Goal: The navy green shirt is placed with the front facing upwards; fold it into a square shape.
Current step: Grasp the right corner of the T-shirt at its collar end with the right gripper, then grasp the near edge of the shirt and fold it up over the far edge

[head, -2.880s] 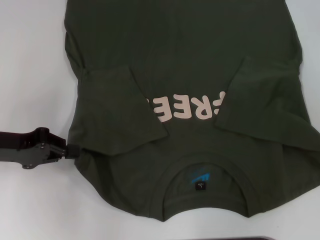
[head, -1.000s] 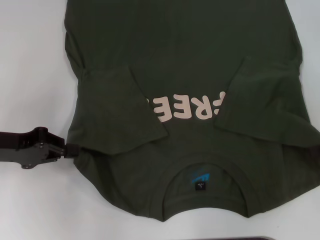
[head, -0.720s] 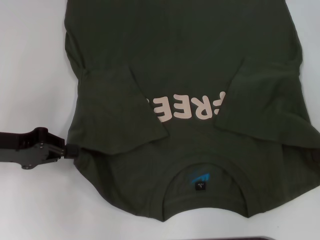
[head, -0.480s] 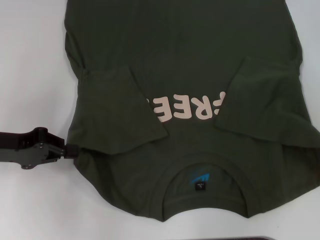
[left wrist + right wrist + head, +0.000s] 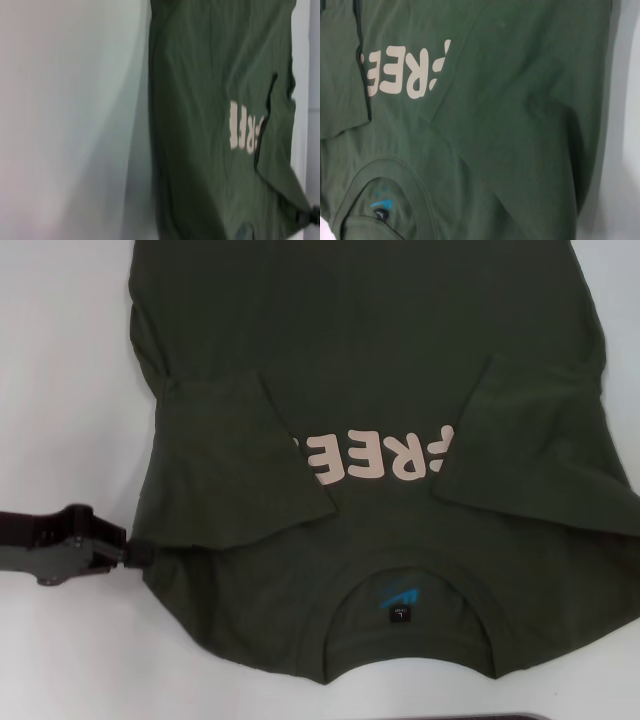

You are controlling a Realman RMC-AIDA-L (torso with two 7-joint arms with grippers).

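Olive cotton, the navy green shirt (image 5: 370, 440) lies flat on the white desk (image 5: 60, 390), both sleeves folded inward. Left pincer (image 5: 135, 553) touches its near-left shoulder edge; it is clenched. Next likely needs to fold the collar end over

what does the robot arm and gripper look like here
Only the left gripper shows in the head view: matte black, blocky linkage body with visible pivot bolts, narrowing to a small dark tip at the navy green shirt. No cables or markings are visible. The right gripper's tip shows at the edge of the left wrist view.
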